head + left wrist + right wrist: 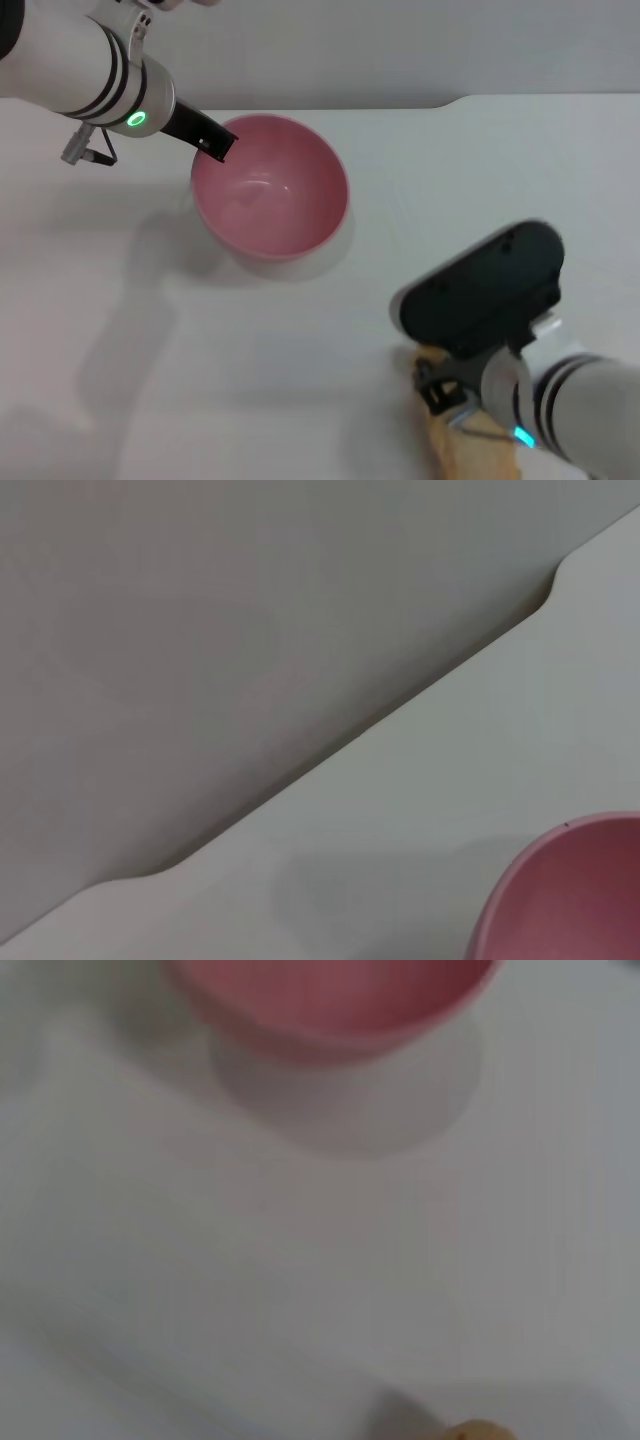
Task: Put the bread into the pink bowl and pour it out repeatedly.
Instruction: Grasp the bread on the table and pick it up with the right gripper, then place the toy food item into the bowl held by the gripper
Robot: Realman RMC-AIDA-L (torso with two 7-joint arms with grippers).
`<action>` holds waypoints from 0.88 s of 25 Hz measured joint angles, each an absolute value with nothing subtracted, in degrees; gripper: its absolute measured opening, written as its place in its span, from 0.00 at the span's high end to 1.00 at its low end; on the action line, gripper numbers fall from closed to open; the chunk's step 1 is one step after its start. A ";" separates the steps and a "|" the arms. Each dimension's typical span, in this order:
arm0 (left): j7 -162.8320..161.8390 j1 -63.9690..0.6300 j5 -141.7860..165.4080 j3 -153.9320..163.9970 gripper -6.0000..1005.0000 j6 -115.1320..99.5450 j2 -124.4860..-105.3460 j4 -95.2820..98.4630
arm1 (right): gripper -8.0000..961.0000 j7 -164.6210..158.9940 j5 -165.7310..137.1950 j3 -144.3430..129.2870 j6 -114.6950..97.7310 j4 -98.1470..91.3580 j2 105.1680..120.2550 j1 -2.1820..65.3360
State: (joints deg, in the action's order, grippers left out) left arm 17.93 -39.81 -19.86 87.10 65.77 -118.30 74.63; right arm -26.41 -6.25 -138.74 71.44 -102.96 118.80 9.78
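Here the white table [150, 330] is carrying the empty pink bowl [270, 190], left gripper [215, 145] pinching its rim; right gripper [445, 395] is covering the bread [480, 450], its grip impossible to tell.

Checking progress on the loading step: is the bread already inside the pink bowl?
No: in the head view the pink bowl shows only its bare inside, and the bread is outside it, partly covered by the right gripper.

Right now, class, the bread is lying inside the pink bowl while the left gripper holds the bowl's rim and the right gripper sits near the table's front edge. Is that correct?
One detail is wrong: the pink bowl is empty. The head view shows the bread partly covered by the right gripper, well apart from the bowl; whether it is gripped is impossible to tell. The left gripper is at the bowl's rim, as stated.
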 joint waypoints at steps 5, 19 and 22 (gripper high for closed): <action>17.93 -39.81 -19.86 87.28 0.95 65.32 -118.40 74.51 | 0.62 -24.18 -6.69 -135.27 70.35 -105.68 118.66 11.21; 17.91 -39.81 -20.38 88.70 0.95 64.23 -118.49 74.52 | 0.74 -22.07 -10.19 -130.00 67.50 -111.07 118.82 20.04; 17.55 -39.81 -20.51 89.51 0.95 63.88 -118.58 74.41 | 0.75 -21.46 -14.38 -129.15 64.44 -110.75 118.85 21.80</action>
State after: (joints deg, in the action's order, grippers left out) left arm 17.55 -39.81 -20.51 89.51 63.88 -118.58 74.41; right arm -21.46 -14.38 -129.15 64.44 -110.75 118.85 21.80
